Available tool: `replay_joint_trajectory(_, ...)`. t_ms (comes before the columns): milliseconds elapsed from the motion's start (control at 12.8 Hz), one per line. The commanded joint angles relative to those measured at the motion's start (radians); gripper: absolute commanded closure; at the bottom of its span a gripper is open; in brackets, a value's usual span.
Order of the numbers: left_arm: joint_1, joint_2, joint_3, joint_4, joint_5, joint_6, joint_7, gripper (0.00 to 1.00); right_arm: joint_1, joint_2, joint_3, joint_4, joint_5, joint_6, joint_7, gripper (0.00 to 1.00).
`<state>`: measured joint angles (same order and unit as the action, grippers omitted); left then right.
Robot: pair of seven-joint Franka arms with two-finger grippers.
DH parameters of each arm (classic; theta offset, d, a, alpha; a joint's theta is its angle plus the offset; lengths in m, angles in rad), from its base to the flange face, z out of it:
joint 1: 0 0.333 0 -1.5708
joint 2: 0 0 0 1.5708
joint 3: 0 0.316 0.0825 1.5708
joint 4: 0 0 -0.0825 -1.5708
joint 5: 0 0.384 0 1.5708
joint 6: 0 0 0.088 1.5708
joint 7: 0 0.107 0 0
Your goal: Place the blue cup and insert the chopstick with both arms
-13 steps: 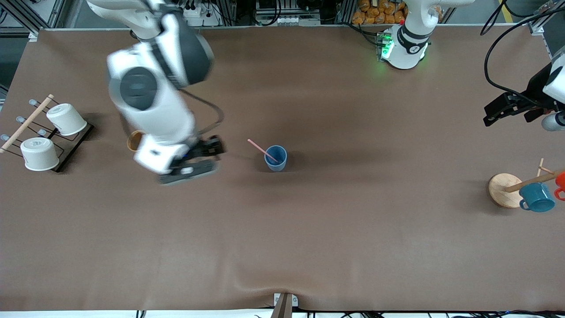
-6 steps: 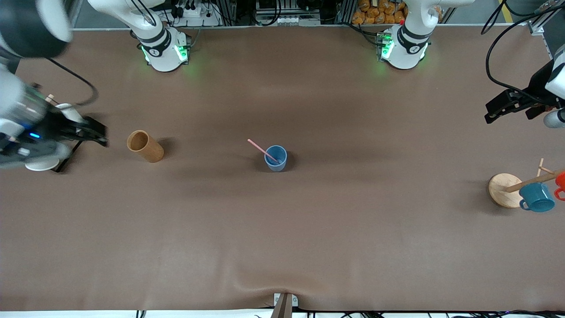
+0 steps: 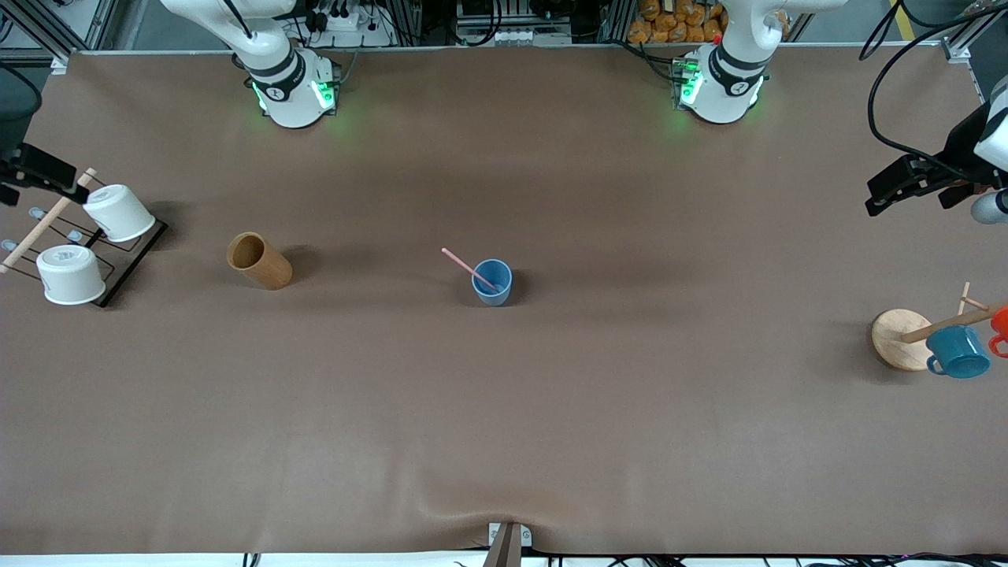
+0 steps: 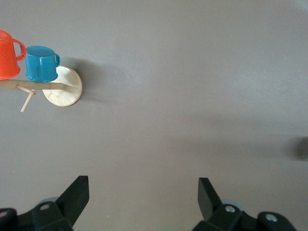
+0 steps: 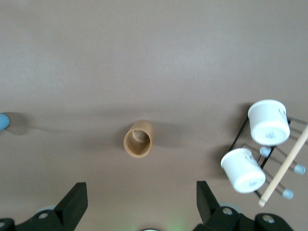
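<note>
The blue cup [image 3: 492, 283] stands upright near the middle of the table, and a sliver of it shows in the right wrist view [image 5: 2, 121]. The pale-pink chopstick [image 3: 468, 268] rests inside it and leans out over the rim toward the right arm's end. Neither gripper is near them. My right gripper [image 3: 49, 171] [image 5: 142, 190] hangs open and empty, high over the rack at the right arm's end of the table. My left gripper [image 3: 876, 197] [image 4: 142, 187] hangs open and empty over the left arm's end, above bare table.
A tan wooden cylinder [image 3: 259, 261] [image 5: 138, 140] stands between the cup and a black rack [image 3: 130, 256] that holds two white cups [image 3: 118, 213] and a dowel. At the left arm's end, a mug tree's round base [image 3: 894, 337] stands with a teal mug [image 3: 957, 352] and an orange mug [image 3: 1000, 323].
My right arm has swung away from beside the blue cup to the right arm's end of the table, uncovering the wooden cylinder. The cup, chopstick and left gripper have stayed put.
</note>
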<state>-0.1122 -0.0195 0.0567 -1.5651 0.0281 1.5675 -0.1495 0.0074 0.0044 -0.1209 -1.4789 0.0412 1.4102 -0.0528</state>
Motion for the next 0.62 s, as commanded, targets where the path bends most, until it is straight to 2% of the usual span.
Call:
replay_joint_trajectory(0, 0.005, -0.019, 0.000, -0.006, -0.004, -0.018, 0.021, 0.00, -0.014, -0.036, 0.056, -0.003, 0.005, -0.049, 0.114, 0.00)
replay_joint_trajectory(390, 0.008, -0.016, 0.002, -0.003, -0.010, -0.018, 0.024, 0.00, -0.015, -0.043, 0.055, 0.002, 0.005, -0.065, 0.099, 0.00)
replay_joint_trajectory(546, 0.009, -0.010, 0.003, 0.028, -0.013, -0.018, 0.021, 0.00, -0.015, -0.058, 0.053, 0.002, 0.005, -0.068, 0.099, 0.00)
